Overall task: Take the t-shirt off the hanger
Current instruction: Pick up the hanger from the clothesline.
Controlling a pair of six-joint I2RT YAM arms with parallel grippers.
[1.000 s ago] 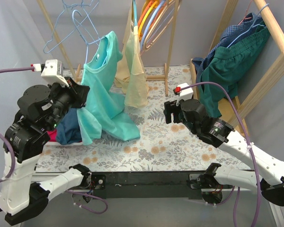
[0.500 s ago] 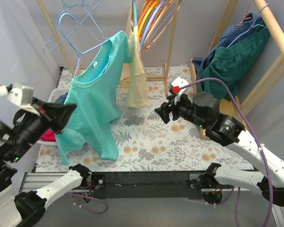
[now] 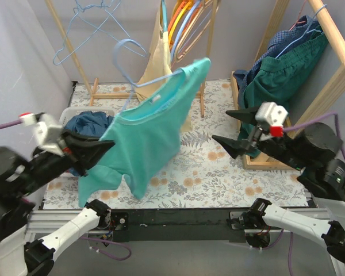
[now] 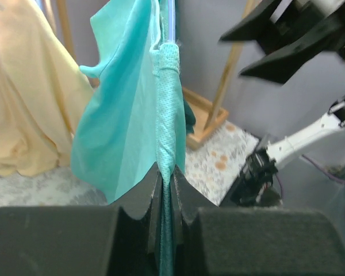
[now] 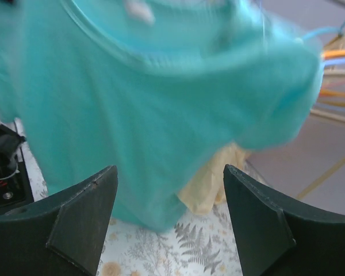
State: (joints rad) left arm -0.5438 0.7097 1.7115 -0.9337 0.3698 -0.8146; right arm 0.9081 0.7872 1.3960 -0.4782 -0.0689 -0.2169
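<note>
A teal t-shirt point(image 3: 146, 138) hangs on a light blue wire hanger point(image 3: 129, 52), held in the air over the table's left half. My left gripper point(image 3: 106, 146) is shut on the shirt's left shoulder edge. In the left wrist view the jaws pinch a bunched seam of the shirt point(image 4: 165, 132), and the hanger wire point(image 4: 170, 17) runs up above it. My right gripper point(image 3: 231, 129) is open wide and empty, to the right of the shirt and pointing at it. In the right wrist view the blurred shirt point(image 5: 149, 98) fills the space ahead of the gripper point(image 5: 169, 172).
A cream garment point(image 3: 161, 46) and coloured hangers point(image 3: 187, 23) hang on the back rack. A wooden rack point(image 3: 333, 40) with dark green and blue clothes point(image 3: 282, 75) stands at the right. A white basket point(image 3: 75, 112) with a blue garment sits at the left on the floral tablecloth point(image 3: 207, 172).
My left gripper has carried the shirt and hanger toward the front of the table, away from the back rack. My right arm has lifted and drawn back, its jaws spread wide.
</note>
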